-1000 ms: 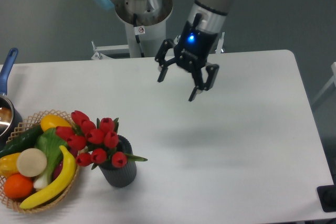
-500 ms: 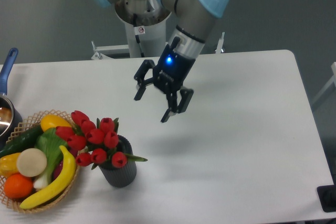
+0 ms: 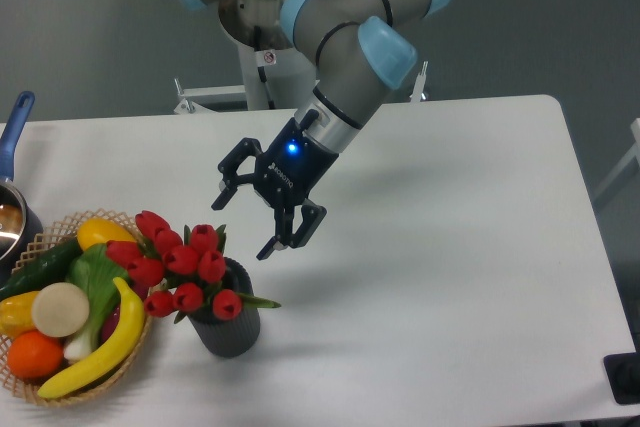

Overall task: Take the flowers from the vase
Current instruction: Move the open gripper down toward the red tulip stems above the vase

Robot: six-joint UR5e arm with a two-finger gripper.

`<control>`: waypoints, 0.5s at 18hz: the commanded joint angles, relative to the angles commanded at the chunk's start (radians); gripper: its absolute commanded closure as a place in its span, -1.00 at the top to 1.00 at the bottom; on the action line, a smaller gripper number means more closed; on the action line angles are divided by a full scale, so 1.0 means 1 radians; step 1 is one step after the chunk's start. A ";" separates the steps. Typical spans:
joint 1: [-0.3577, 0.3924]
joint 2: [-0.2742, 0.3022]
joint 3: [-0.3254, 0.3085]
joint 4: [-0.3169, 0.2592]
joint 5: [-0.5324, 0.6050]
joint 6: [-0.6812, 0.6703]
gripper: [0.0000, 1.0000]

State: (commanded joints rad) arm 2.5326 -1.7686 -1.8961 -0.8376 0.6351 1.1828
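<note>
- Since a second ago my end effector (image 3: 245, 219) has swung from the far middle of the tabletop (image 3: 450, 247) down and leftward, and it now hangs just up and right of the flowers (image 3: 182, 262).
- My two fingers stand well apart with nothing between them; one fingertip (image 3: 222, 201) points toward the tulips, the other sits lower and nearer the camera, close to the rim of the vase (image 3: 229, 325).
- No part of me touches the flowers or the vase; a small gap shows between my nearer finger and the topmost bud.
- A blue light glows on my wrist just behind the fingers.
- The flowers are a bunch of red tulip buds with green leaves, standing in the vase and leaning left toward the basket (image 3: 45, 242), where the leftmost buds overlap its rim.
- The vase is dark grey and ribbed, upright on the tabletop near the front left, just beside the basket.
- The basket holds a banana (image 3: 100, 347), an orange (image 3: 33, 354), a pale round piece, a green leafy vegetable and a dark green one.
- A pot with a blue handle (image 3: 17, 119) sits at the left edge, cut off by the frame.
</note>
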 joint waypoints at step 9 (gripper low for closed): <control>-0.043 -0.074 0.057 0.044 0.005 -0.008 1.00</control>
State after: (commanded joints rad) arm 2.4897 -1.8422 -1.8393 -0.7931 0.6397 1.1750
